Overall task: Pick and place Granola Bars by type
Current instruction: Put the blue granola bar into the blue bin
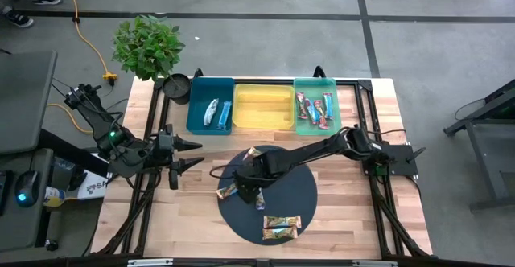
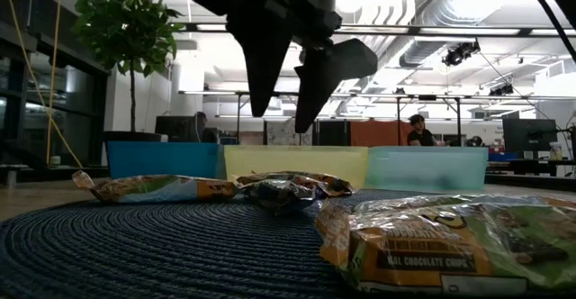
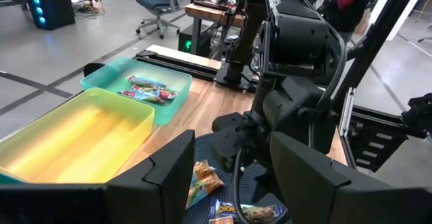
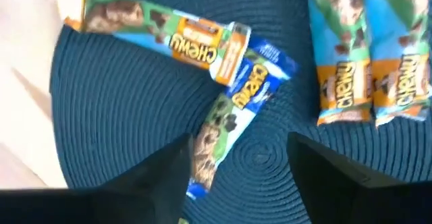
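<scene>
Several granola bars lie flat on a round dark mat (image 1: 298,191). A blue-wrapped bar (image 4: 233,119) lies partly under the end of an orange-green bar (image 4: 155,25), and two more orange-green bars (image 4: 368,55) lie side by side. My right gripper (image 4: 236,183) is open and hovers over the blue bar (image 1: 260,202) with a finger on either side, clear above it in the low view (image 2: 279,123). Another bar (image 1: 253,153) lies at the mat's far edge. My left gripper (image 1: 193,154) waits open over the table's left side.
Three bins stand in a row along the far edge: a teal bin (image 1: 197,106) with a silvery-white bar and a blue bar, a yellow bin (image 1: 263,121) with nothing showing inside, and a green bin (image 1: 302,126) with red and blue bars. A potted plant (image 1: 149,46) stands at the far left corner.
</scene>
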Tool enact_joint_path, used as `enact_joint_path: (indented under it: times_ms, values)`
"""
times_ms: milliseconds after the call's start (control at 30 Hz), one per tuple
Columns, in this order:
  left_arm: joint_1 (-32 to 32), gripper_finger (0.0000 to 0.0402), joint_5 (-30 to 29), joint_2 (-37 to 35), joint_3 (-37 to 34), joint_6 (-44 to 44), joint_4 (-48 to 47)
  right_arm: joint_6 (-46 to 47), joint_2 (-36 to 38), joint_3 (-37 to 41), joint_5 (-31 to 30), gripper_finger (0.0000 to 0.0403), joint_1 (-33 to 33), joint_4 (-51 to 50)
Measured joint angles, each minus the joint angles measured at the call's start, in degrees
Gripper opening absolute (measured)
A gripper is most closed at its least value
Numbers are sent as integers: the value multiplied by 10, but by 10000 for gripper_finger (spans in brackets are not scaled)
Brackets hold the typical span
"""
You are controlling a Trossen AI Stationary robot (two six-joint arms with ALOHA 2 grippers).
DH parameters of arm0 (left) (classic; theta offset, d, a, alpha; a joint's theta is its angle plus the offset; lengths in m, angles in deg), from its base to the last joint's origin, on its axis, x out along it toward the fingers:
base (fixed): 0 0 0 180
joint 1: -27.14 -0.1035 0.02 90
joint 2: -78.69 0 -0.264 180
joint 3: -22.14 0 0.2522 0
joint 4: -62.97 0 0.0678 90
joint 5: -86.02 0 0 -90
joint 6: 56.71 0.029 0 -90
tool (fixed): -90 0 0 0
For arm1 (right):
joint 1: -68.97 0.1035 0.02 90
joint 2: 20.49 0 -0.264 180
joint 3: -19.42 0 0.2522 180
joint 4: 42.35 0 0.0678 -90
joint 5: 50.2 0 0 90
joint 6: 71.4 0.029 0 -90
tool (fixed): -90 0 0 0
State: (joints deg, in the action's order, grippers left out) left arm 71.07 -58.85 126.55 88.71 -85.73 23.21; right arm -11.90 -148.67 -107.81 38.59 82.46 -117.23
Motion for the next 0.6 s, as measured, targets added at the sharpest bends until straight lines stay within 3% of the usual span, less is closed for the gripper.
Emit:
enact_joint_path:
  times_ms: [367,600]
  values:
    - [0,191,2,0,0,-3,1,45,0,0,-27,298,-2,6]
    - [0,191,0,0,0,-10,1,87,0,38,7,307,12,33]
